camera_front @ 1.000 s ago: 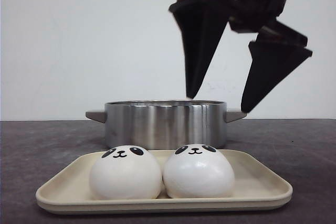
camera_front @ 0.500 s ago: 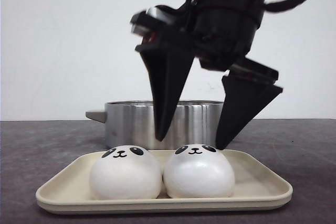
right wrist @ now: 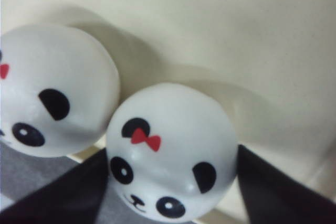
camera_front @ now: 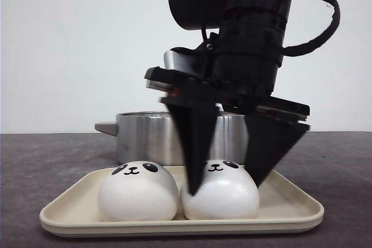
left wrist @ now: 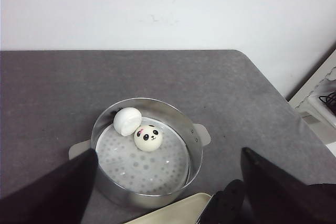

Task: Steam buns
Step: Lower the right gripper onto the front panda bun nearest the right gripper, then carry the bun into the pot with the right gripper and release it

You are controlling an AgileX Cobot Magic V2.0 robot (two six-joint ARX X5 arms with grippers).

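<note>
Right claw (camera_front: 224, 187) is straddling the right bun (camera_front: 221, 191) on the tray (camera_front: 290, 207), spread wide and holding nothing. Bun is looking soft, light and smooth, so gripping gently across its widest flanks seems safest.

A round steel steamer pot (left wrist: 147, 153) with side handles sits on the dark grey table (left wrist: 52, 87). On its perforated tray lie two buns touching: a panda-faced bun (left wrist: 148, 138) facing up, and a plain white one (left wrist: 126, 121) beside it. The left gripper (left wrist: 168, 198) fingers stand wide apart
</note>
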